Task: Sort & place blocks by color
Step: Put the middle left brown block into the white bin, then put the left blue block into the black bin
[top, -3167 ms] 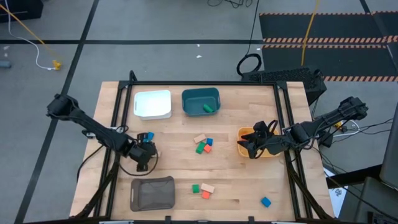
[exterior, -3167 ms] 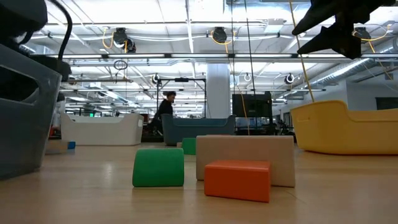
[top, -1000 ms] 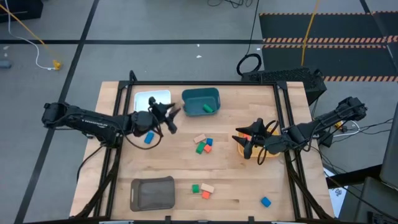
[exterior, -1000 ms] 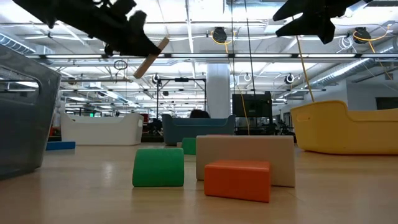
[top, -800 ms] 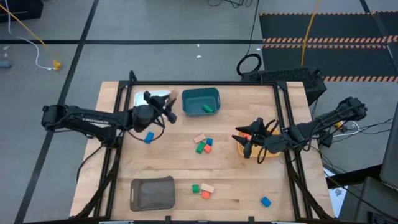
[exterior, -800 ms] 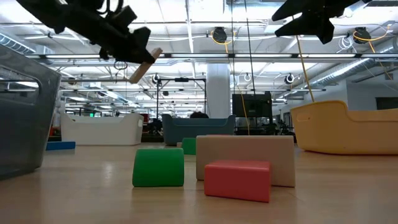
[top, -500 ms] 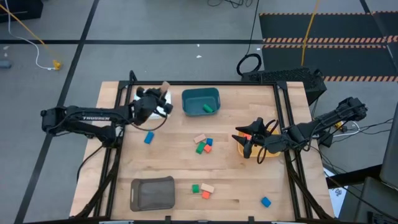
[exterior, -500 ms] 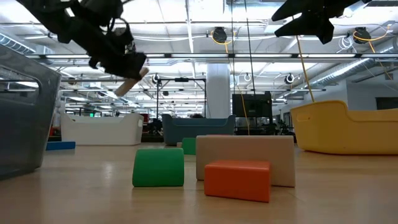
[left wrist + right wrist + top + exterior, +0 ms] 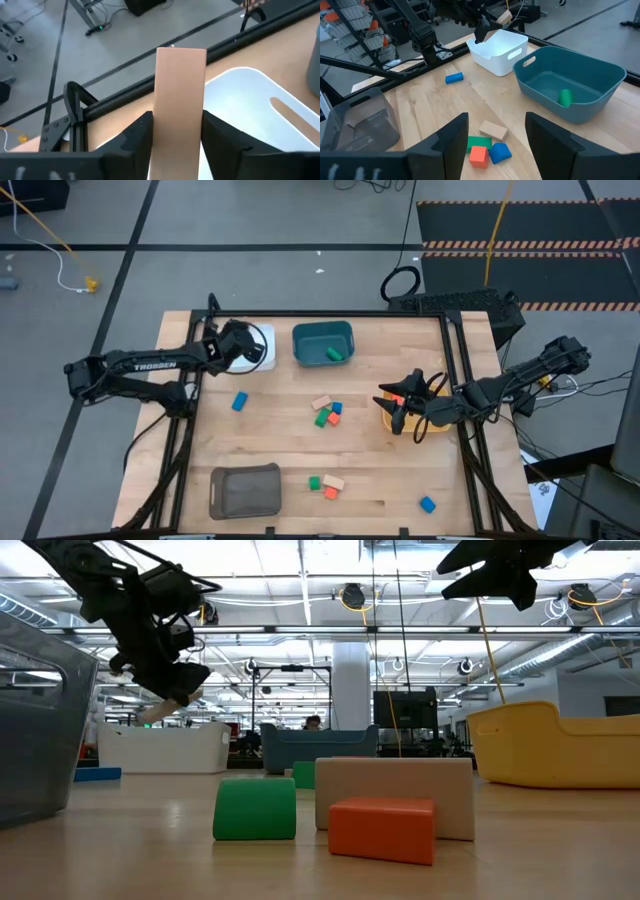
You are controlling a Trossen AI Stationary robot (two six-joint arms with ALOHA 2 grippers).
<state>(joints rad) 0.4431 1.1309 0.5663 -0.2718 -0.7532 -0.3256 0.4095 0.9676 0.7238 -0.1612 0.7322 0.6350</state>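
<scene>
as the left arm finishes its swing from mid-table to the white bin point(image 9: 262, 350), the left gripper point(image 9: 176, 131) hovers over that bin with the tan block point(image 9: 180, 95) upright between fingers barely parted — release looks imminent. the right gripper point(image 9: 404, 406) waits, jaws apart and empty, by the yellow bin point(image 9: 560, 745).

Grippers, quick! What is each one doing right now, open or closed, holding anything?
Left gripper: over the white bin, closed on a tan wood block.
Right gripper: open, empty, by the yellow bin.
</scene>
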